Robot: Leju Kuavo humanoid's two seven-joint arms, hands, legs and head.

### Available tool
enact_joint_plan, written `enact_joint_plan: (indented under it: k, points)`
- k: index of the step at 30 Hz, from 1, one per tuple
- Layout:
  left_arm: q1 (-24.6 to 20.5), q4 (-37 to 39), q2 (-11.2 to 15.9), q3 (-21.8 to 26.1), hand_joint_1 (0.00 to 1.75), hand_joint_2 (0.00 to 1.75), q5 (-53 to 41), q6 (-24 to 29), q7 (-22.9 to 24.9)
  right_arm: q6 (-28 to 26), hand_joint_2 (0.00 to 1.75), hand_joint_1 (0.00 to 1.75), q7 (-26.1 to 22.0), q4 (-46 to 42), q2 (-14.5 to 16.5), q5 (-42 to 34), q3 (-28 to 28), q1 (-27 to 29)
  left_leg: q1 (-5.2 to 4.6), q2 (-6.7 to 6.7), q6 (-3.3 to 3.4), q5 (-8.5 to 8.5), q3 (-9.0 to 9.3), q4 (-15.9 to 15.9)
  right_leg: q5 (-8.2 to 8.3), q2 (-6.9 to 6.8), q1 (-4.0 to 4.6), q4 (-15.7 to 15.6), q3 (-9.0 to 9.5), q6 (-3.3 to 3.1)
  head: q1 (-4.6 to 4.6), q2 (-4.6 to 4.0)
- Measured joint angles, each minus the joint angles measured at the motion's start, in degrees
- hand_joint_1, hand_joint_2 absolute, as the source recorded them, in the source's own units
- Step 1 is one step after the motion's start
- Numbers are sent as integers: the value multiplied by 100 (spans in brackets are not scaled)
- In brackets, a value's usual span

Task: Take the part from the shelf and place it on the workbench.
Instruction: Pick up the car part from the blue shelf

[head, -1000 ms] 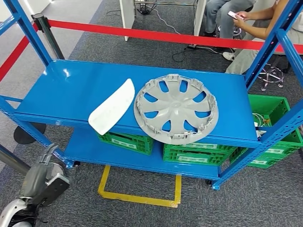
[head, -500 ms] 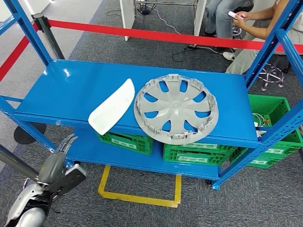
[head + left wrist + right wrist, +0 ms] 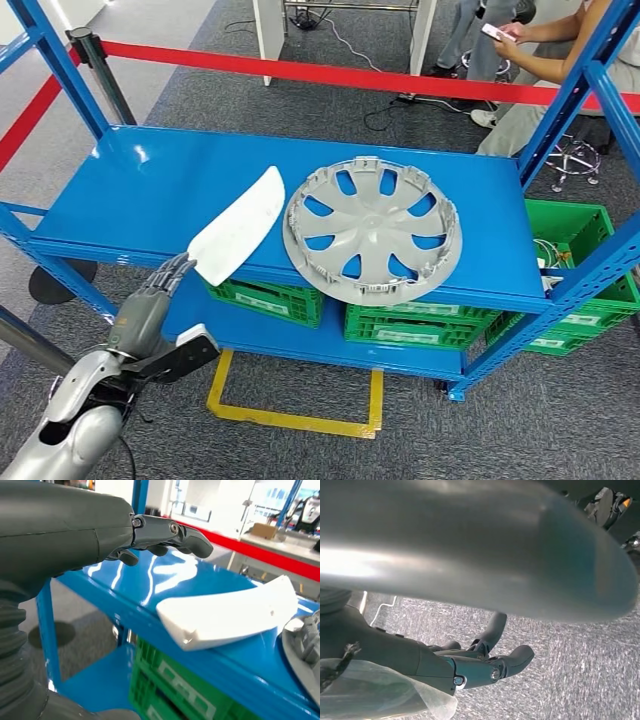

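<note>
The left hand is held out with its fingers straight and apart, and it holds nothing. Its fingertips are just beside the near tip of the white part, almost touching it, though I cannot tell if they really touch.

The white part lies flat on the top board of the blue shelf. It is long and a bit curved. Its long side runs away from the left hand, up and to the robot's right, so the hand faces one narrow end of it. That near end pokes out a little over the front edge of the shelf. In the left wrist view the part sits just past the fingers and a little lower than them.

The big grey wheel cover lies just beside the far end of the white part, farther from the hand.

The right hand hangs low over the carpet. Its fingers are loosely stretched out and hold nothing.

I think the left hand is the one to use, since it is much nearer.
</note>
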Motion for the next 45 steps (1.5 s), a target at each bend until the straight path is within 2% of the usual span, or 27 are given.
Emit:
enact_joint_plan:
  k: [7,17,27,38,45]
  points:
    - [-354,147,2,-200,0,175,-446,-105,471,32,0,0,-119,65,0,289,-229,-97,0,1,0,0,0,0,0,1,0,0,0,0,0,0]
    - [-981,872,17,-411,0,175,-968,-788,1023,49,0,0,-239,199,-3,593,-518,-267,0,1,0,1,0,0,1,2,0,0,0,0,0,0]
    - [-1570,1556,-78,-747,0,175,-1274,-1133,1159,-30,0,0,-300,398,-45,717,-671,-390,0,1,0,0,-1,2,1,3,0,-1,0,0,1,0]
    - [-1674,1684,-112,-823,0,175,-1329,-1174,1176,-38,0,0,-303,433,-52,743,-706,-400,0,1,0,0,-1,2,1,3,0,-1,0,0,0,0]
    - [-2075,2316,-347,-1184,0,175,-1591,-1146,1172,-50,0,0,-364,512,-60,953,-882,-456,0,2,0,0,0,2,1,3,0,-1,0,1,-1,0]
